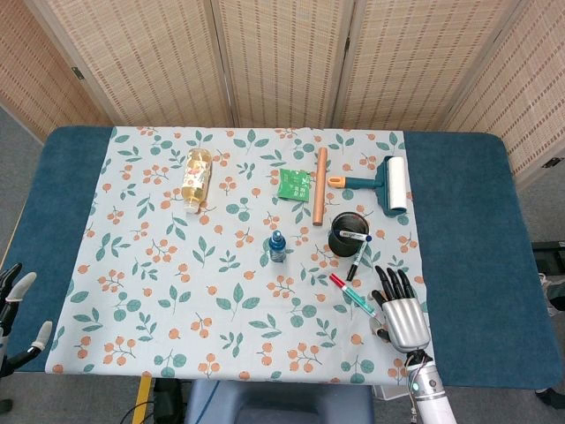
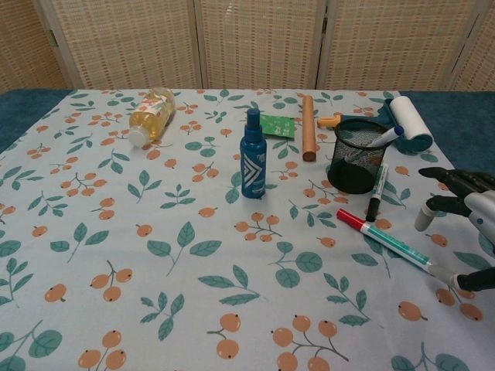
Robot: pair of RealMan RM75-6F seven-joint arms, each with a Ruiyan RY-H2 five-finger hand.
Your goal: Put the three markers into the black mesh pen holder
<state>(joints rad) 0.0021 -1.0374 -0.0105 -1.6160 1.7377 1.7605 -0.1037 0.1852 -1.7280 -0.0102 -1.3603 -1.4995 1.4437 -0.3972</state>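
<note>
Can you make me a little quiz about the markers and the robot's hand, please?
1. True or false: one marker already stands in the black mesh pen holder.
2. Which marker lies nearest the right hand? A) red-capped marker B) black-capped marker
3. Fill in: the blue spray bottle stands ___ .

Key: 1 true, a blue-capped marker leans inside. 2 A. 3 upright.
</note>
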